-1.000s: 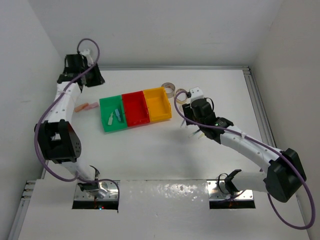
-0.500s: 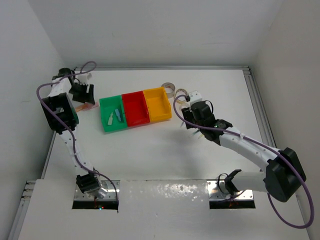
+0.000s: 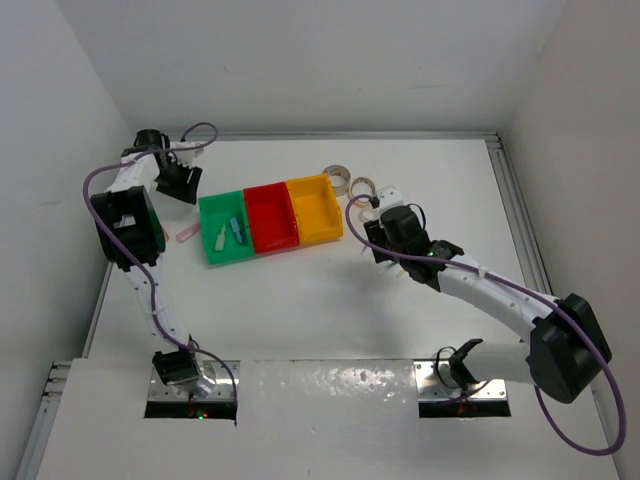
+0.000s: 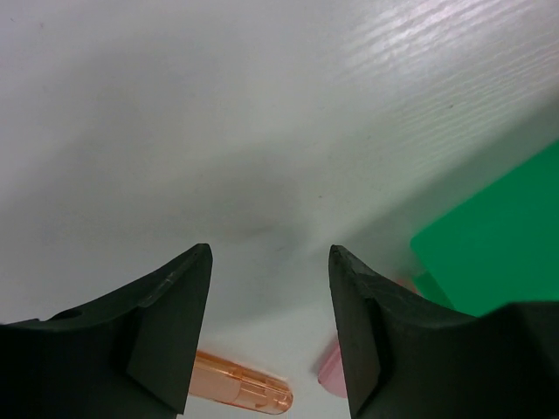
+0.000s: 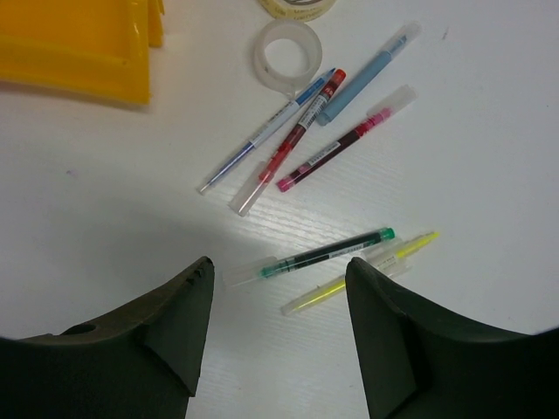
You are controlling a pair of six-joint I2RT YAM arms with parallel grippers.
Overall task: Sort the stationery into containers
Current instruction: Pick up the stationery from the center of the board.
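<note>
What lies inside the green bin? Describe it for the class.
Two small pieces lie in the green bin: a pale one and a blue one. Nothing covers them, but they are too small to identify further.

No legible text, label or number anywhere.

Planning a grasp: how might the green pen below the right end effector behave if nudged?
The green pen looks thin and round, so it likely rolls sideways. Its glossy barrel may slip. The yellow pen lying beside it might shift too.
</note>
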